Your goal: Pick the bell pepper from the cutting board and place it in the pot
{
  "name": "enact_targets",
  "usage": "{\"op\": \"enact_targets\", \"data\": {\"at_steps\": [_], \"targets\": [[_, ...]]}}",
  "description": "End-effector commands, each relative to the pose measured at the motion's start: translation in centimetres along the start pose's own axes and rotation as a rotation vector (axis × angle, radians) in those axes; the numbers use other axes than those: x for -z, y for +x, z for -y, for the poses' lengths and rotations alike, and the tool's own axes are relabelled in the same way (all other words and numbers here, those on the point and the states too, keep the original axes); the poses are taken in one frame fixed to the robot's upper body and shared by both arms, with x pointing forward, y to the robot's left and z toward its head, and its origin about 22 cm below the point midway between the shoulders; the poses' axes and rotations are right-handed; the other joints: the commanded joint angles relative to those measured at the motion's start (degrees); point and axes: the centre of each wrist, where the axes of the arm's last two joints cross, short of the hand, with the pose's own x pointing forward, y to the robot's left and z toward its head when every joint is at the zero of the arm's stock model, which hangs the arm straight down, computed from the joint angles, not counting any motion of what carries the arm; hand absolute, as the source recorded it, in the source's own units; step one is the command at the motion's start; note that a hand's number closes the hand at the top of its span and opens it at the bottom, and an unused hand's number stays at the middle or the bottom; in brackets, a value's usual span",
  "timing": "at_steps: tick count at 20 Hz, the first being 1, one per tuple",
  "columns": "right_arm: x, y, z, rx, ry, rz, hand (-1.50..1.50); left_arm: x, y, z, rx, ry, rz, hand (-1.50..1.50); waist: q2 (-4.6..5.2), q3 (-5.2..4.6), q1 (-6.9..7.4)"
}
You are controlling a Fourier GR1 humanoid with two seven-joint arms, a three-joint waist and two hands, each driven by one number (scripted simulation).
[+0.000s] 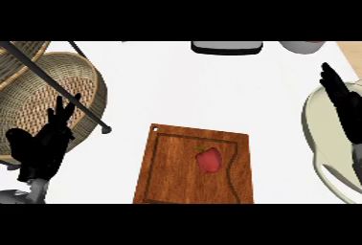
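Note:
A red bell pepper [208, 160] with a green stem lies on the wooden cutting board [170, 167], right of the board's middle. The pale pot [322, 143] stands at the right edge, cut off by the frame. My right hand [344, 107] hovers over the pot's rim, fingers straight and pointing up the view, well to the right of the pepper. My left hand [46, 139] rests at the left with fingers up, over the wicker basket, holding nothing.
A large wicker basket [53, 91] with a dark metal handle bar [63, 88] fills the upper left. A dark-rimmed grey tray [226, 47] and a grey bowl [302, 46] sit at the far edge. White counter lies between board and pot.

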Motion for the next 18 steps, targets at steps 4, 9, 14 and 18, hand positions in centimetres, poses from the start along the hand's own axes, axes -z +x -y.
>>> {"op": "enact_targets", "data": {"at_steps": [4,9,14,18], "targets": [[2.2,8.4,-6.7,0.274,0.538,0.471,1.50,0.8,6.4,1.2,-0.036,-0.025,0.178,0.00,1.57,0.32,5.61],[4.0,12.5,-4.4,0.111,0.546,0.776,-1.50,1.8,7.9,2.8,-0.079,-0.032,0.237,0.00,2.75,-0.15,6.10],[3.3,12.6,-5.5,0.124,0.790,1.006,-1.50,1.9,9.6,2.4,-0.075,-0.011,0.226,0.00,2.78,0.02,4.59],[3.5,13.6,-3.4,0.018,0.867,1.120,-1.50,2.0,8.5,2.4,-0.100,0.023,0.213,0.00,2.40,-0.14,2.11]]}}
